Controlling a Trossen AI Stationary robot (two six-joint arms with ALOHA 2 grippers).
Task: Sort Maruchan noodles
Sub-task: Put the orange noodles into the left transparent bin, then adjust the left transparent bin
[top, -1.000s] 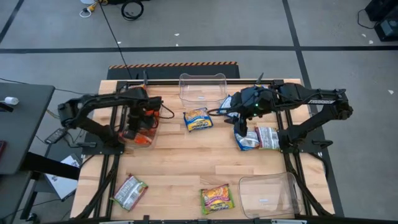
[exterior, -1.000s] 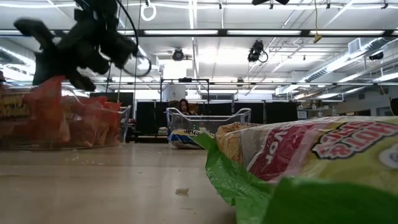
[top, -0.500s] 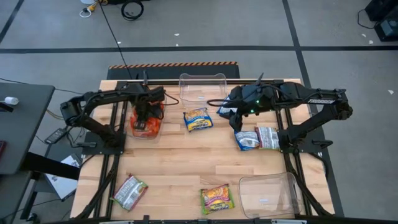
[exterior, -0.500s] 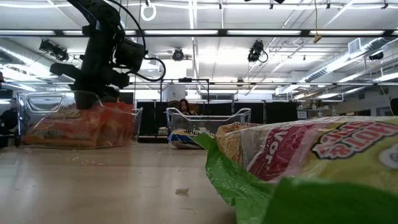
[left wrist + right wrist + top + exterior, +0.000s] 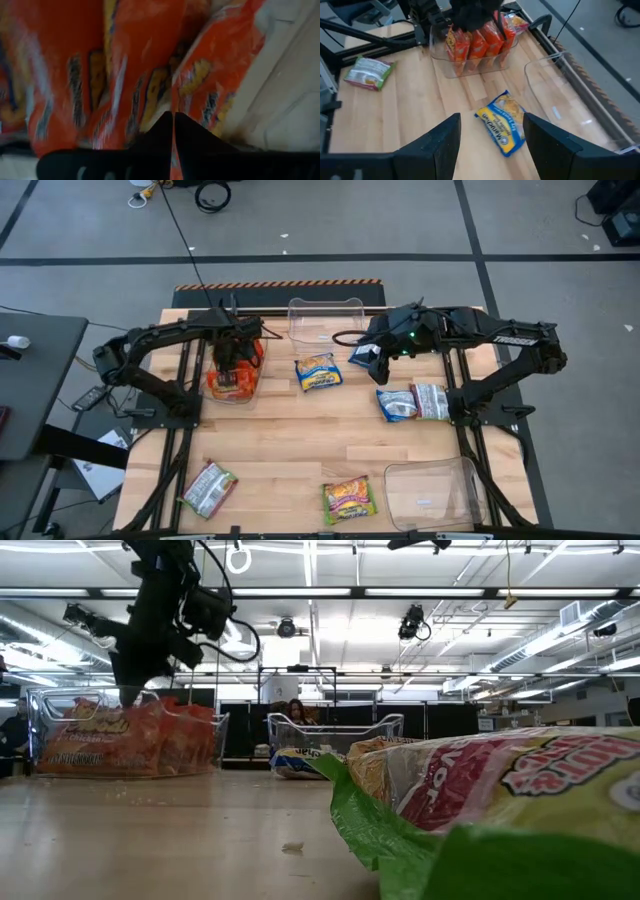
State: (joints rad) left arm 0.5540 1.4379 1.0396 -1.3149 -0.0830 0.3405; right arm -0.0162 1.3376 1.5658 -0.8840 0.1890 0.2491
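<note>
Lying nearest on the table (image 5: 280,450) are a silver-white packet (image 5: 208,489) at the left, a yellow-green packet (image 5: 348,500) in the middle and an empty clear tray (image 5: 432,492) at the right. Farther back, two packets (image 5: 413,402) lie side by side at the right and a blue-and-yellow packet (image 5: 318,372) in the middle. The left gripper (image 5: 233,352), fingers pressed together and holding nothing, hangs over orange-red packets (image 5: 231,379) in the left tray (image 5: 470,65). The right gripper (image 5: 368,360) hovers partly open and empty beside the far tray (image 5: 325,319).
</note>
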